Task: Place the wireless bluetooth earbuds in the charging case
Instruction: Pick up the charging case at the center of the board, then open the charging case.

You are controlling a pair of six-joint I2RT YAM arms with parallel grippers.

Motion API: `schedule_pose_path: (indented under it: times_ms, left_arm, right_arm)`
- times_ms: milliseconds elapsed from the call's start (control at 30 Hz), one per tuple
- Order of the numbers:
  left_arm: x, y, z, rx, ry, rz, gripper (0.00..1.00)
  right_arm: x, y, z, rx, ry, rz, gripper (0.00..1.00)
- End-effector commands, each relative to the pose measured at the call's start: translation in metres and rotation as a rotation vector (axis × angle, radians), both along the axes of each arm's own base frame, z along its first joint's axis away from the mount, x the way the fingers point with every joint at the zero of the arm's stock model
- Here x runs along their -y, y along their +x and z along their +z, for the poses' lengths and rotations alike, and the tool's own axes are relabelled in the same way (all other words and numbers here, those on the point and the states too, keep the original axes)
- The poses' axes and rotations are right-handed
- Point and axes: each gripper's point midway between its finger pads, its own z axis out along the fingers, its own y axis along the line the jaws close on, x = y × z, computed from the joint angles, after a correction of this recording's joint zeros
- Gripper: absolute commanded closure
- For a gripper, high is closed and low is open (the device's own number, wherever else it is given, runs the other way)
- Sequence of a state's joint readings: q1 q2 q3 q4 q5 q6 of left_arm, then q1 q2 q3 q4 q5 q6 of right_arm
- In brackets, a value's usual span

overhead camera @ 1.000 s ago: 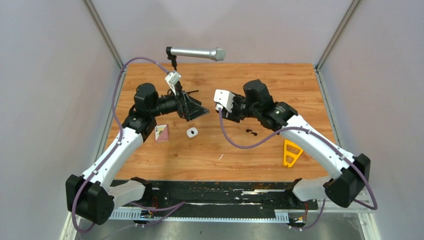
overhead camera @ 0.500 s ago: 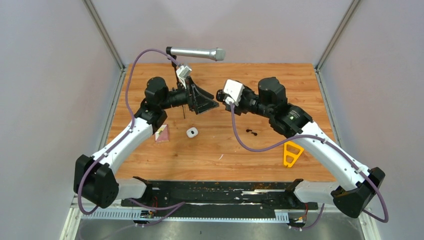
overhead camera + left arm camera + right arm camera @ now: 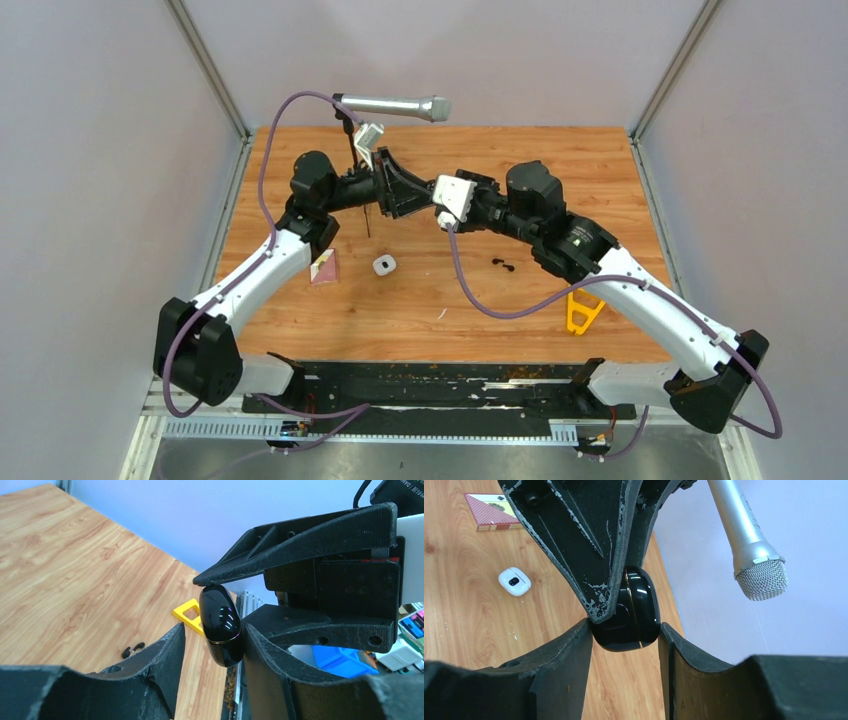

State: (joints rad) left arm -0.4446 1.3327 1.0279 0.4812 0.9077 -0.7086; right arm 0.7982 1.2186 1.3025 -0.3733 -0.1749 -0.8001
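Gripping the shut black charging case mid-air at upper centre, the right claw was clamped on it while the left claw straddled it unclosed; black earbuds lay on the table lower right; judged step: lid-opening, needing a second firm pinch.

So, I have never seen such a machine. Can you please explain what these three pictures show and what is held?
These are two robot arms, each ending in a two-finger gripper. One picture looks down from above; the other two come from cameras on the wrists. Above the wooden table the left gripper and the right gripper meet around a black charging case. The right one presses it on both sides; whether the left one grips it I cannot tell. On the table lie a white case, two black earbuds, a red card box and a yellow triangle. A silver microphone sits at the far edge.
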Motion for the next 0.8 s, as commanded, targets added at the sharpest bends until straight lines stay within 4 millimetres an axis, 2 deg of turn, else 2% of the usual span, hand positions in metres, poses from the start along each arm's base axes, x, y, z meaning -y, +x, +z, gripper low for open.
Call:
schedule_pose_path:
  times_ms: [0,300,433,567,600,667,767]
  left_arm:
    - [0.003,-0.001,0.022,0.054,-0.045,-0.017,0.47]
    - [0.004,0.0,0.024,0.068,-0.051,-0.018,0.53]
    - [0.004,0.001,0.023,0.071,-0.051,-0.016,0.57]
    - [0.005,0.001,0.023,0.081,-0.055,-0.019,0.67]
    - [0.005,0.0,0.022,0.082,-0.056,-0.02,0.72]
    - [0.004,0.0,0.022,0.092,-0.06,-0.019,0.9]
    - [0.003,-0.003,0.019,0.107,-0.07,-0.021,1.0]
  right_arm:
    - [-0.002,0.005,0.031,0.088,0.058,-0.024,0.74]
    - [-0.006,0.006,0.033,0.119,0.053,-0.024,0.73]
    - [-0.008,0.004,0.03,0.128,0.043,-0.013,0.72]
    - [-0.013,-0.003,0.026,0.136,0.024,0.017,0.71]
    - [-0.013,-0.004,0.025,0.135,0.019,0.02,0.68]
    - [-0.012,-0.005,0.021,0.121,0.01,0.023,0.57]
    - [-0.009,-0.013,0.013,0.047,0.025,0.027,0.34]
